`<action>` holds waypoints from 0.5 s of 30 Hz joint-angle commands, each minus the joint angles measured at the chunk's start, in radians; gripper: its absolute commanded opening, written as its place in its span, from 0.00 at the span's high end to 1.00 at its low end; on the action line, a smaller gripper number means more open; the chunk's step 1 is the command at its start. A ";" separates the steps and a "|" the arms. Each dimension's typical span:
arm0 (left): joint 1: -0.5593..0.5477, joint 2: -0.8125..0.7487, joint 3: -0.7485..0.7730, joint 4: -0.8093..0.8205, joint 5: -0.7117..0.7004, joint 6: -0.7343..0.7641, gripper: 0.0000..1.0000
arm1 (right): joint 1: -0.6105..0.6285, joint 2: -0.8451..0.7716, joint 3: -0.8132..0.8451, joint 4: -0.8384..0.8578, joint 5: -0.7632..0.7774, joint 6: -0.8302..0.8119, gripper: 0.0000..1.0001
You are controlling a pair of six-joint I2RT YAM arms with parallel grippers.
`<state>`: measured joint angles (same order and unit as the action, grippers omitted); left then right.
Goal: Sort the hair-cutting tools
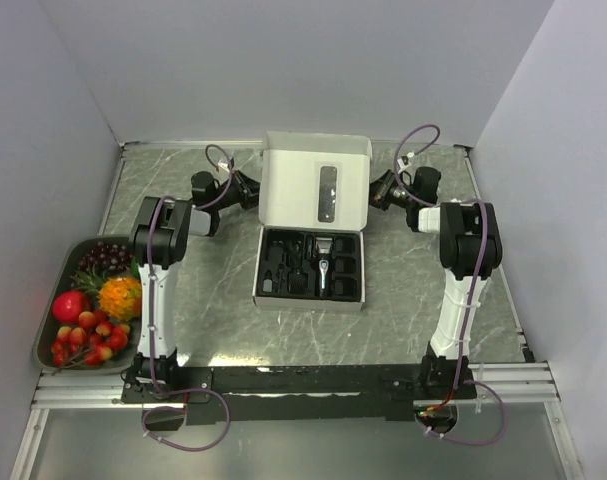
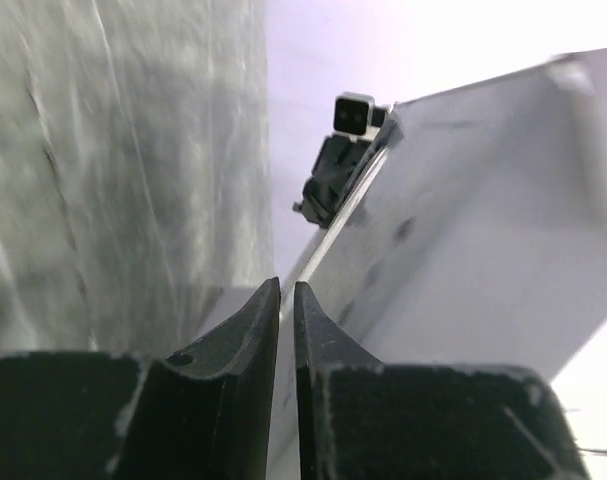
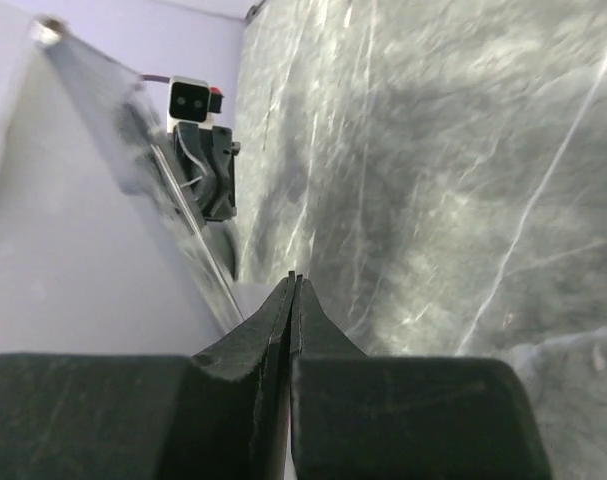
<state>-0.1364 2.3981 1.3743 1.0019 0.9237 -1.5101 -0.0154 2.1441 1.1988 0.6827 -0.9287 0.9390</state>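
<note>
My left gripper (image 2: 286,300) has its two black fingers drawn almost together, with only a sliver of gap, and I judge they pinch the left edge of the upright white cardboard lid (image 1: 315,185). My right gripper (image 3: 294,290) is pressed flat together at the lid's opposite edge, apparently nipping it too, though the card between the tips is too thin to see plainly. The slim black-and-silver electric hair clipper (image 1: 324,262) lies in the black moulded insert (image 1: 283,272) of the open box, in front of the lid and between my two arms; the smaller black pieces in the neighbouring pockets are too dark for me to tell apart. The step in hand looks like swinging the lid closed. To do it well I should grip lightly so the card does not crease, move both sides evenly, and free one gripper only once the lid rests over the box on the grey marbled table (image 1: 413,290).
</note>
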 commanded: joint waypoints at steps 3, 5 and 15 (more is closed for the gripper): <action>-0.034 -0.204 -0.171 0.231 0.027 -0.032 0.83 | 0.041 -0.133 -0.116 0.159 -0.081 0.017 0.98; -0.038 -0.226 -0.217 0.260 0.024 -0.041 0.83 | 0.058 -0.162 -0.140 0.152 -0.076 0.000 0.98; -0.071 -0.401 -0.398 0.244 0.004 0.039 0.84 | 0.100 -0.371 -0.295 0.042 -0.001 -0.141 0.99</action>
<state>-0.2024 2.0892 1.0363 1.2076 0.9272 -1.5368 0.0830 1.8866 0.9508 0.7341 -0.9604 0.8768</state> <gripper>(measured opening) 0.165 0.021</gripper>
